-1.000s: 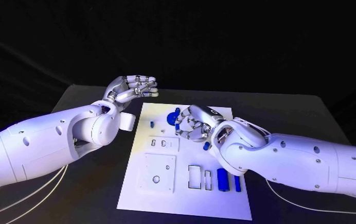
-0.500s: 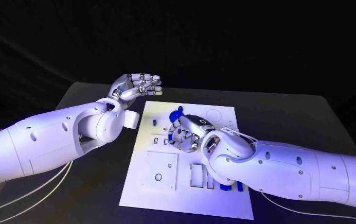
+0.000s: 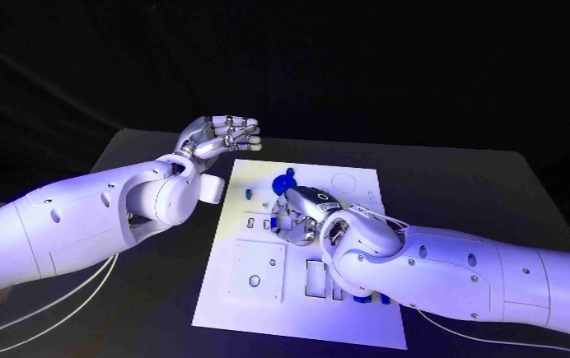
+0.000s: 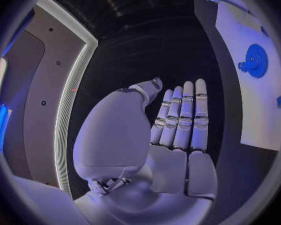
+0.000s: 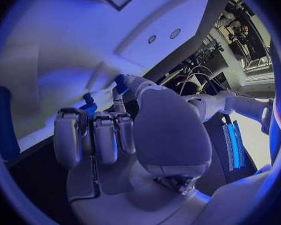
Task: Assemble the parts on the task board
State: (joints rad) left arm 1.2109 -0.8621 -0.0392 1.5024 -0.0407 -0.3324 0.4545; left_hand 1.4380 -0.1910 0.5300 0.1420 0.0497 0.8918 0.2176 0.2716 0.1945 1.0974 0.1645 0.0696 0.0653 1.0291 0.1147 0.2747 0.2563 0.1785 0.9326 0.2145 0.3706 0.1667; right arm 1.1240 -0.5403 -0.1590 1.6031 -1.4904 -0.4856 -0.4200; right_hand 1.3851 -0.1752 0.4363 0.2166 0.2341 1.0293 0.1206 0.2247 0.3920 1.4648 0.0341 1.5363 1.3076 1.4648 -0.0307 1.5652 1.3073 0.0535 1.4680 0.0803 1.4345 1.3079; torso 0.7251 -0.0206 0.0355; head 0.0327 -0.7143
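- Over the middle of the white task board (image 3: 357,309), the right hand (image 3: 304,211) is curling down with its fingers bunched, and in the right wrist view its fingertips (image 5: 123,85) are pinching a small blue part (image 5: 120,82) above the board.
- If the pinch is sitting off-centre, the part is likely tilting as it goes in and jamming rather than seating.
- The blue gear (image 3: 282,183) is standing on the board just beyond that hand; any forward sweep of the knuckles is risking a knock against it.
- The right forearm is lying across the near end of the board, partly covering the long blue pieces (image 3: 371,299), so dragging the arm back low could be scattering them.
- The left hand (image 3: 221,137) is hovering off the board's far left corner, fingers straight and together, holding nothing, so nothing is bracing the board against sliding.
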